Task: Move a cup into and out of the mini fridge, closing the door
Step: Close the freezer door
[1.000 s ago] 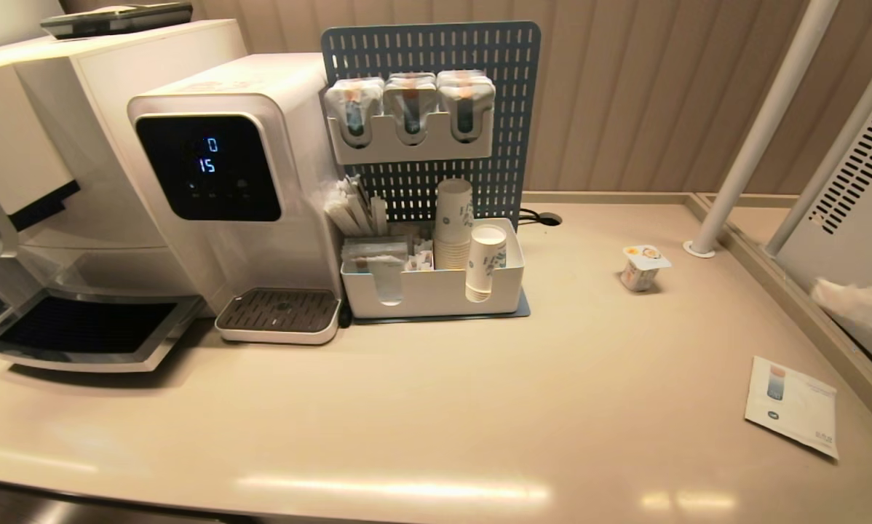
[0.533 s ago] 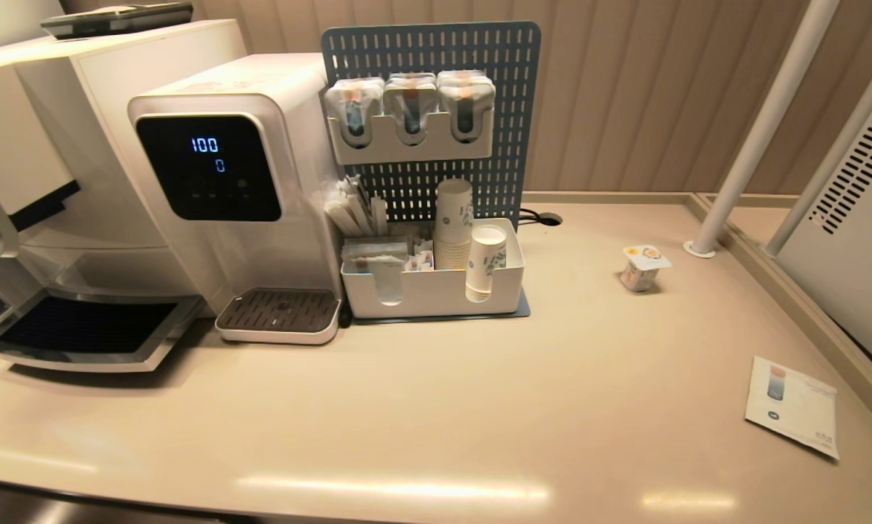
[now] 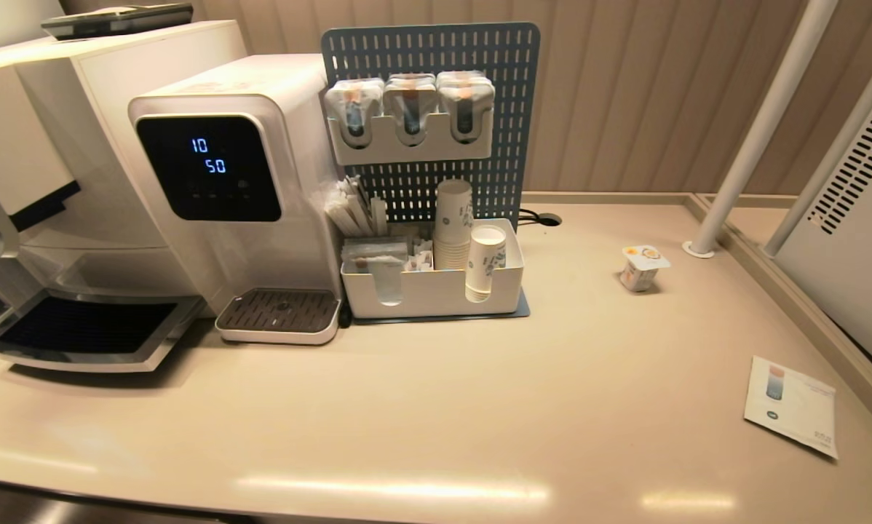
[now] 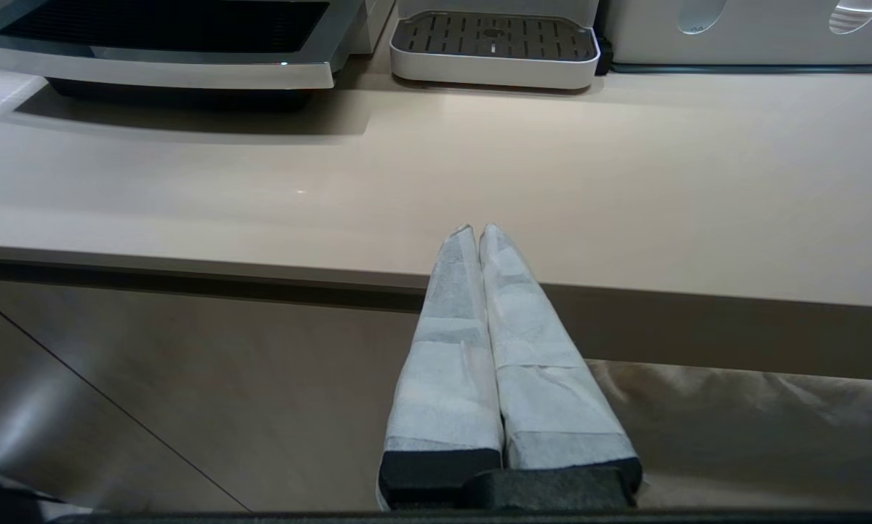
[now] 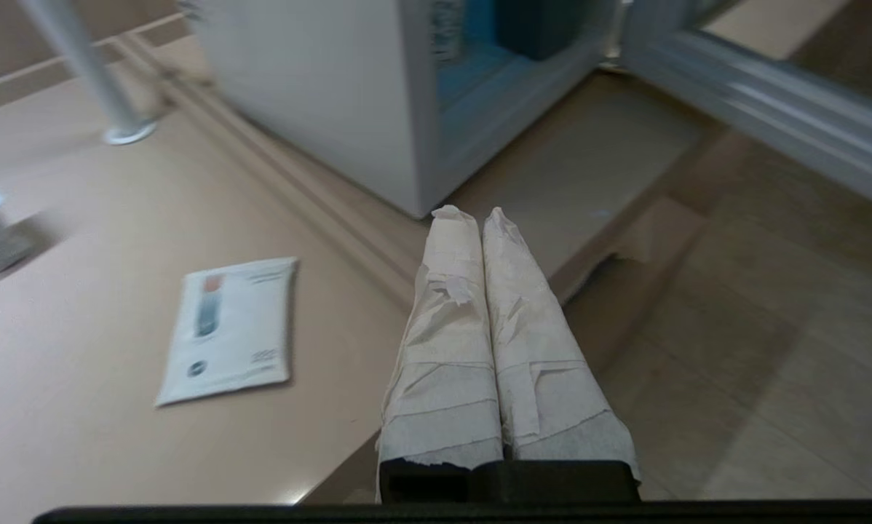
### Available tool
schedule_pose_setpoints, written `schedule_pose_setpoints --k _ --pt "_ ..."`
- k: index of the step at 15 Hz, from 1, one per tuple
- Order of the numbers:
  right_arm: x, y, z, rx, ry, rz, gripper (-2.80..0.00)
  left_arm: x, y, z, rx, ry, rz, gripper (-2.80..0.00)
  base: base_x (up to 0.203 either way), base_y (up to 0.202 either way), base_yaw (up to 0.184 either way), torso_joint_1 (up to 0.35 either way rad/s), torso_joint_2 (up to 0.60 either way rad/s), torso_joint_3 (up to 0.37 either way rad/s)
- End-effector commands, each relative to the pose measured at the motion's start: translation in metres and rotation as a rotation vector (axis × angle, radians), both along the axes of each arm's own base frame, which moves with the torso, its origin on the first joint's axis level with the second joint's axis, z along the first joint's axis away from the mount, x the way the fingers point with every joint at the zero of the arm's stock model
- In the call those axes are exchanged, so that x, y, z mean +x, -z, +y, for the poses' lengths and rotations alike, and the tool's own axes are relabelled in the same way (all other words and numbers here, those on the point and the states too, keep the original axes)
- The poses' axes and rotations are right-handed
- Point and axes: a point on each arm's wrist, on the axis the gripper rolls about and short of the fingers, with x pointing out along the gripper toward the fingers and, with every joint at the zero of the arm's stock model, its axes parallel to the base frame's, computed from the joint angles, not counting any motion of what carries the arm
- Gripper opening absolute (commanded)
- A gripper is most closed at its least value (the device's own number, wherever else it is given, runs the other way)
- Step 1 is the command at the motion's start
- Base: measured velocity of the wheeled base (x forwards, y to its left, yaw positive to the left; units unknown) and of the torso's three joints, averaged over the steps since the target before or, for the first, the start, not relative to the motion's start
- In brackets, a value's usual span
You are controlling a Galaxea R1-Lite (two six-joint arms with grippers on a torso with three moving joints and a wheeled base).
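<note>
Cup [image 3: 643, 266] is sitting upright on the counter [image 3: 436, 407], right of centre in the head view, nothing touching it. Mini fridge [image 5: 319, 94] is filling the right wrist view's top, door [image 5: 763, 116] swung open at upper right. Right gripper [image 5: 465, 215] and left gripper [image 4: 476, 229] are both pinched closed, holding nothing. Sachet [image 3: 793, 404] is lying flat at lower right
</note>
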Motion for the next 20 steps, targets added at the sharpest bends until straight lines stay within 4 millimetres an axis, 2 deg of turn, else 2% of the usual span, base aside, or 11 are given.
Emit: schedule_pose_setpoints --k 1,4,6,7,8,11,20 --pt "-0.015 0.029 0.003 0.018 -0.215 -0.069 -2.80 0.000 0.000 0.000 0.000 0.000 0.003 -2.80 0.000 0.000 0.000 0.000 0.00 0.000" --pt "-0.027 0.064 0.008 -0.008 -0.447 -0.179 -2.80 0.000 0.000 0.000 0.000 0.000 0.003 -2.80 0.000 0.000 0.000 0.000 0.00 0.000" --pt "-0.015 0.091 0.012 -0.045 -0.654 -0.120 -2.80 0.000 0.000 0.000 0.000 -0.002 0.003 -2.80 0.000 0.000 0.000 0.000 0.00 0.000" --pt "-0.012 0.098 0.015 -0.124 -0.761 -0.059 -2.80 0.000 0.000 0.000 0.000 0.000 0.003 -2.80 0.000 0.000 0.000 0.000 0.00 0.000" --pt "-0.011 0.102 0.015 -0.181 -0.787 -0.006 -2.80 0.000 0.000 0.000 0.000 0.000 0.003 -2.80 0.000 0.000 0.000 0.000 0.00 0.000" --pt "-0.011 0.104 0.015 -0.122 -0.785 -0.023 -2.80 0.000 0.000 0.000 0.000 0.000 0.001 -2.80 0.000 0.000 0.000 0.000 0.00 0.000" --pt "-0.010 0.104 0.015 -0.124 -0.784 -0.028 -2.80 0.000 0.000 0.000 0.000 0.000 0.003 -2.80 0.000 0.000 0.000 -0.012 0.01 -0.004"
